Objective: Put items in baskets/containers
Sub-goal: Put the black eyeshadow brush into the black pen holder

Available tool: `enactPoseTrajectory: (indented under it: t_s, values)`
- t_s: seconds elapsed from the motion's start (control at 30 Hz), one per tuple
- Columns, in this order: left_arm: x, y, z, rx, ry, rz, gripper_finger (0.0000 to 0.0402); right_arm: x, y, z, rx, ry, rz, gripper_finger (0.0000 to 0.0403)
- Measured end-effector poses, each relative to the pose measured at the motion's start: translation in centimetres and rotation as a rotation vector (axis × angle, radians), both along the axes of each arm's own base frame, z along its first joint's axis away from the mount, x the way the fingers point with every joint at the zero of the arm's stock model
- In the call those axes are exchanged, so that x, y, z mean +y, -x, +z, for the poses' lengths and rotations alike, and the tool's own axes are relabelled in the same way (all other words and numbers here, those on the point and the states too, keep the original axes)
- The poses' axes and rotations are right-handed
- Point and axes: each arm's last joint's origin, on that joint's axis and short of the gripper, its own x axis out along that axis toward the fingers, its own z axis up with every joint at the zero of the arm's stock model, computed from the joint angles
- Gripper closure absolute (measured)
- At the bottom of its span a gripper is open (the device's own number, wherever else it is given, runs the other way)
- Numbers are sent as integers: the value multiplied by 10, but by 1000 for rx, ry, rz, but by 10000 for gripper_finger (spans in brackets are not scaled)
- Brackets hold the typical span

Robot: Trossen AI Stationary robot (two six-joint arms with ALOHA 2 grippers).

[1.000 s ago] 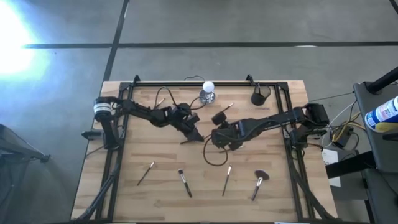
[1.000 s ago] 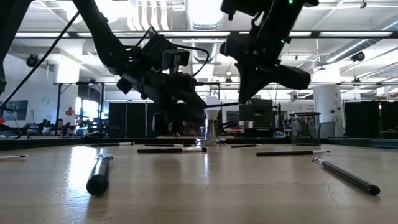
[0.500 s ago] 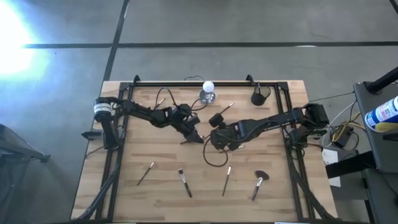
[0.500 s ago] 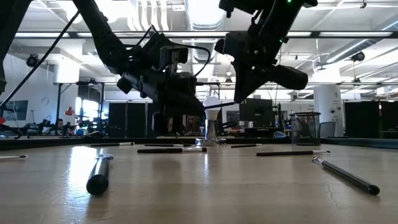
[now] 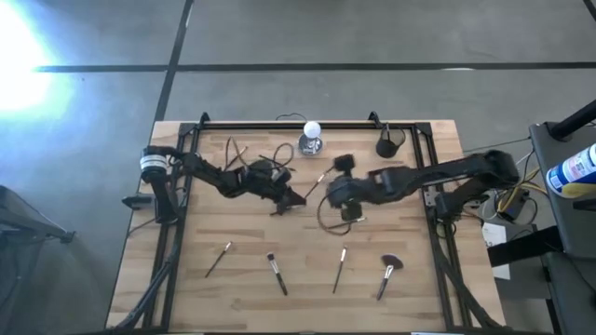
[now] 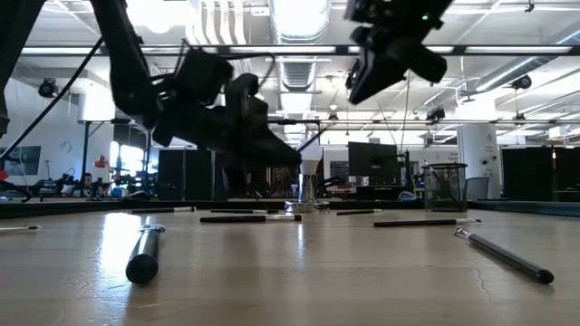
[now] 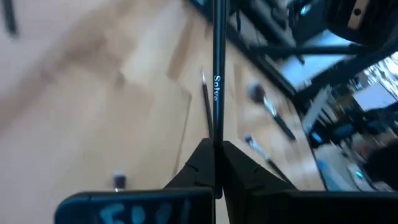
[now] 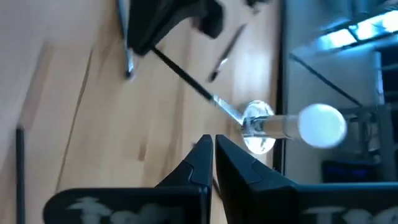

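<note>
- The left end effector [image 5: 296, 197] hovers over the middle of the worktop [image 5: 233, 288], pressed together on a slim black-handled brush [image 7: 217, 81]; the handle runs straight out from between the fingers, with pale lettering on it.
- The right end effector [image 5: 340, 167] hangs just beside it, closer to the silver stand with the white ball [image 5: 310, 140]; its fingers [image 8: 194, 163] sit pressed together, nothing visible between them.
- The black cup [image 5: 386, 145] stands near the worktop's far edge, well apart from the held brush.
- Four more brushes lie along the near side, among them the fan-headed brush [image 5: 387, 273]; one lies toward the far left, others mid-table beneath the grippers.
- Judging by looks, these brushes are light, stiff and thin, with smooth handles that may slip or pivot in a pinch.
- Taking hold mid-handle, clear of the soft bristles, seems wisest; a grip near one end would let it swing.
</note>
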Motion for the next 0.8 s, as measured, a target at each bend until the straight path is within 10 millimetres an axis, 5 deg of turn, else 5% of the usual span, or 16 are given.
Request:
enactPoseTrajectory:
  t_s: [0.37,0.8]
  values:
    - [0,3,23,-311,-323,124,397,-32,56,-24,-709,-449,-113,388]
    - [-2,-5,42,-445,-457,160,397,-50,49,-21,-1089,-674,-54,248]
